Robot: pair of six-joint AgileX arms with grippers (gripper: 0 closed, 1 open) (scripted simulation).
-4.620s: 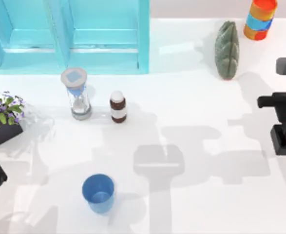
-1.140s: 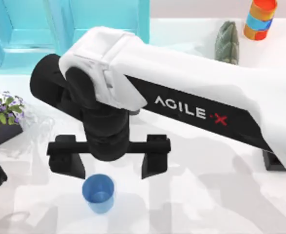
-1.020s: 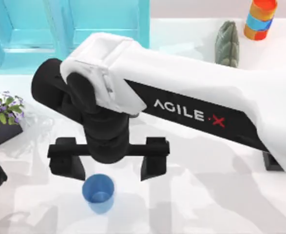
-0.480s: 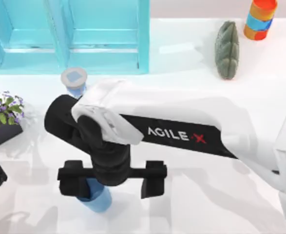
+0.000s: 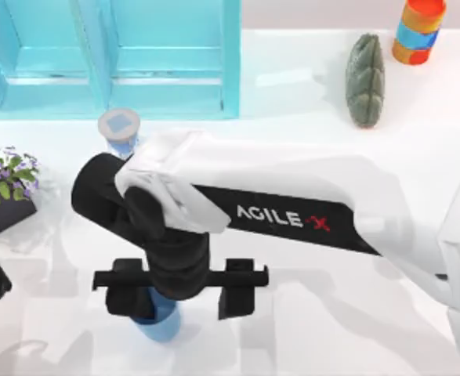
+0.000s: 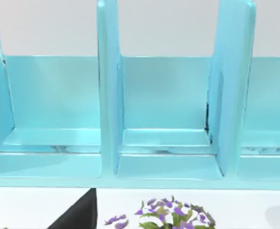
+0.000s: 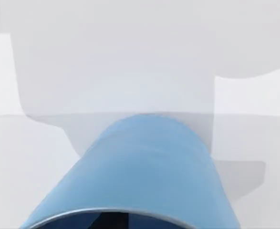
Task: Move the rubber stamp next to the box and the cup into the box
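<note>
At approx. 7 o'clock on the table [image 5: 347, 329], the right hand [image 5: 181, 288] has narrowed its fingers vs. 0.5 s ago and now straddles the cup's right wall, with the left finger inside the cup; a firm grip cannot be confirmed, so the cup is prob. mid-grasp and not yet lifted. The left hand is parked at 9 o'clock near the flower pot [image 5: 6, 188]. The box [image 5: 112, 59], at 11 o'clock, holds no cup, so the cup transfer is pending.
</note>
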